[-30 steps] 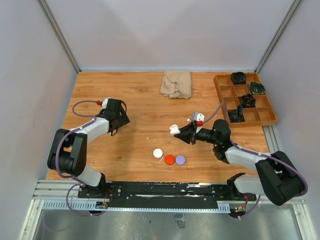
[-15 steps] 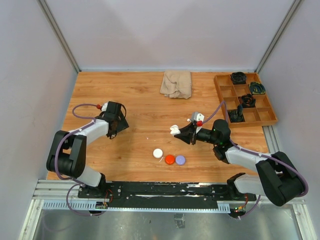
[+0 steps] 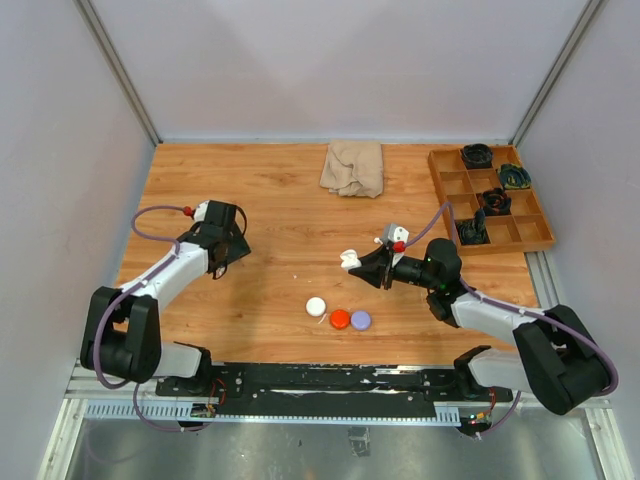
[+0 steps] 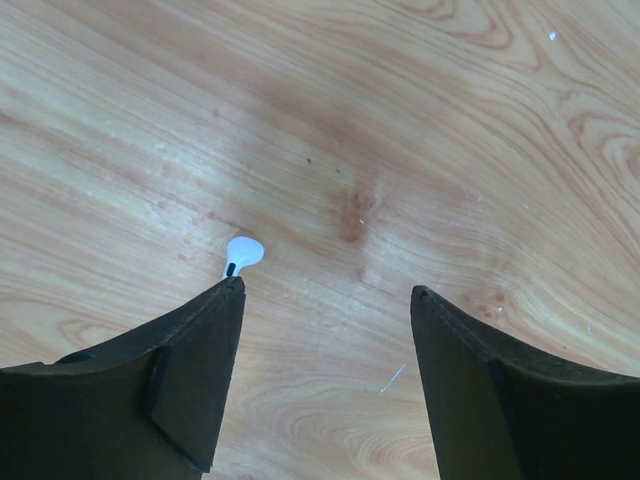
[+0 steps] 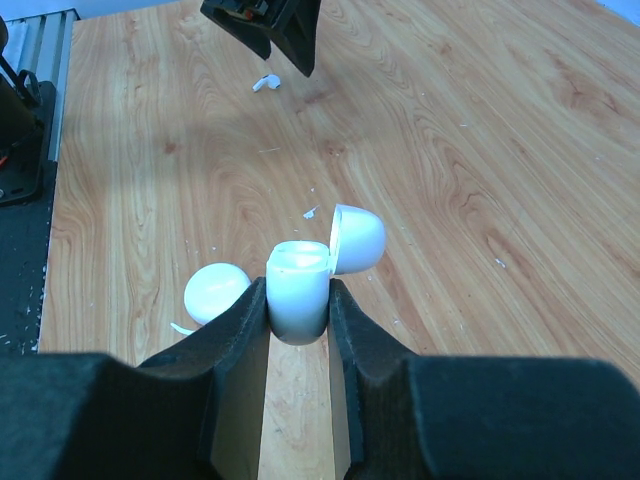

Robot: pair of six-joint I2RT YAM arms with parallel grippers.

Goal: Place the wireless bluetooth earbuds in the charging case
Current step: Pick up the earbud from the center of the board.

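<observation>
Left gripper [image 4: 325, 292] fingers stand wide apart above the wooden table [image 4: 470, 130] — a white earbud [image 4: 243, 252] lies on the wood just beyond one fingertip, not gripped. Right gripper [image 5: 298, 300] clamps the white charging case [image 5: 297, 275] — lid flipped open — near a white round puck [image 5: 215, 292].

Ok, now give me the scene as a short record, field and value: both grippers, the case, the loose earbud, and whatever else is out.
left gripper: open, empty, above the table
white earbud: on the table, beside one finger of the left gripper
charging case: white, lid open
right gripper: shut on the charging case
pucks: white puck, red puck, purple puck, in a row
other: cloth, wooden tray
</observation>
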